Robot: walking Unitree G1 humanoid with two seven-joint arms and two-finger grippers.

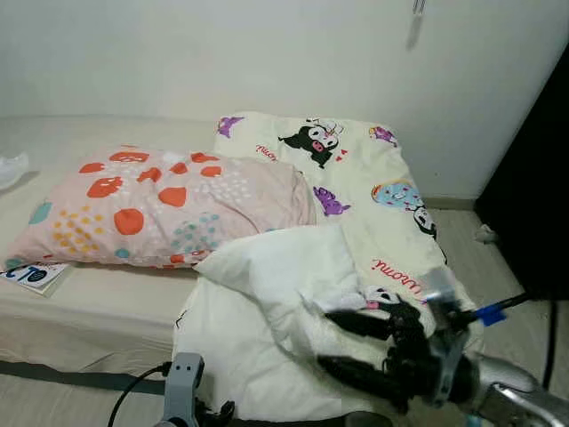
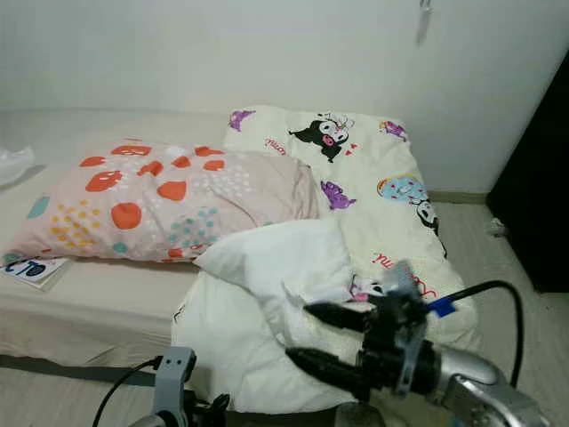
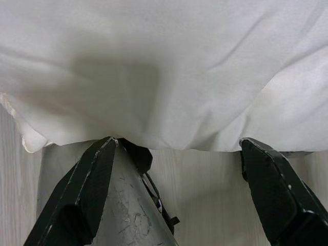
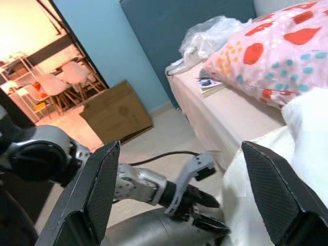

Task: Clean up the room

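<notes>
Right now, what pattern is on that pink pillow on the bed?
The pink pillow has red-orange blobs plus yellow and teal dot clusters; clearest in the left eye view.

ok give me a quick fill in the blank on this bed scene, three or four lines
1. The pink pillow is printed with red strawberries and coloured ____.
2. The right gripper hovers with its fingers ____ beside the white duvet.
3. The cartoon-print cover hangs off the bed on the robot's ____ side.
4. A booklet lies half tucked under the pillow's ____ corner.

Missing words: dots; open; right; left
</notes>
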